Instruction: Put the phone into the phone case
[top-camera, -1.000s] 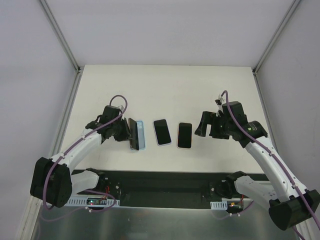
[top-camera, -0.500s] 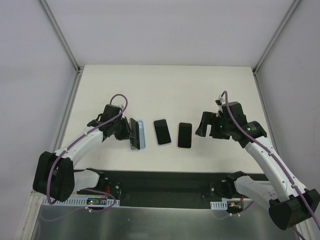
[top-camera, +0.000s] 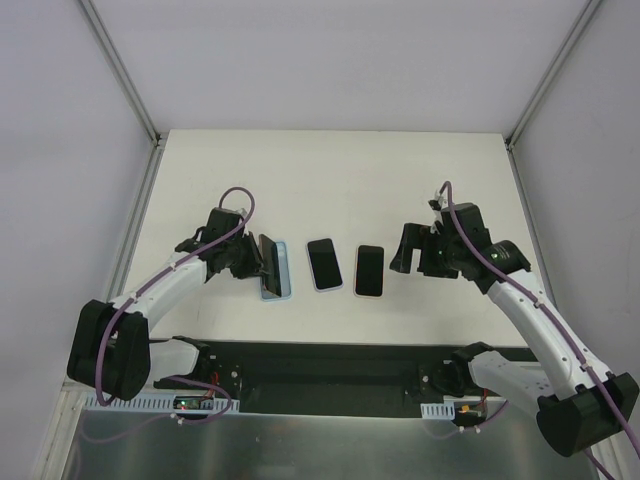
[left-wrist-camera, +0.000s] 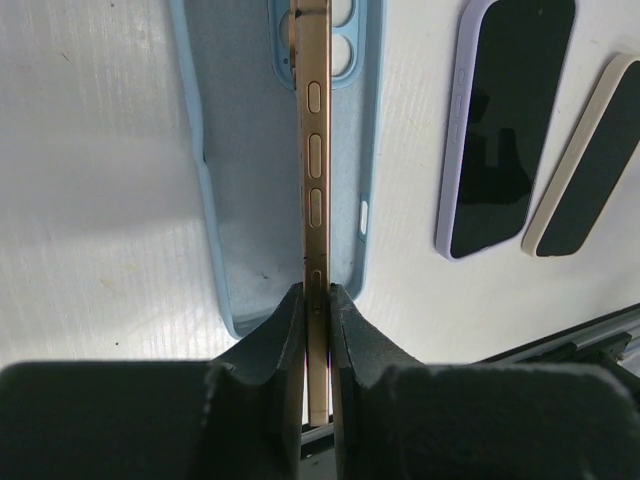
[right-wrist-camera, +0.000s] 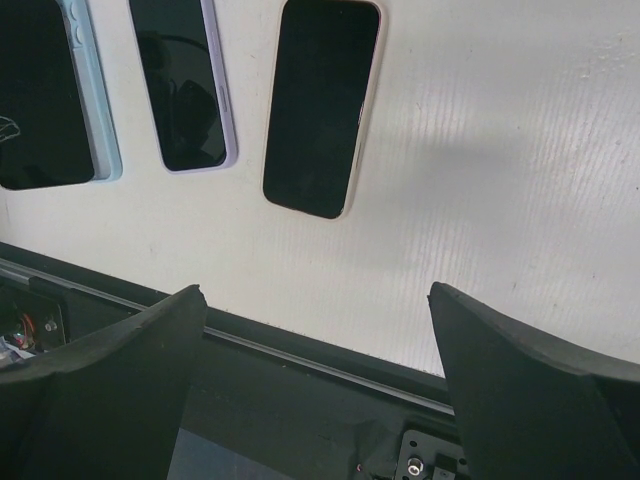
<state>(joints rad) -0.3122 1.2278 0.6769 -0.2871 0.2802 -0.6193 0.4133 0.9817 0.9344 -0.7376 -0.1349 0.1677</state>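
Pinching phone edgewise: left hand; right hand: spread wide, empty

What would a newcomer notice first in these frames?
The left gripper pinches a gold phone on its edge, over the open blue case lying flat at the left of the row. To the right of that, a lavender phone and a cream phone lie flat, screens up. The right gripper hangs wide open beside the cream one, holding nothing.

Right hand spread wide; cream-cased phone ahead.
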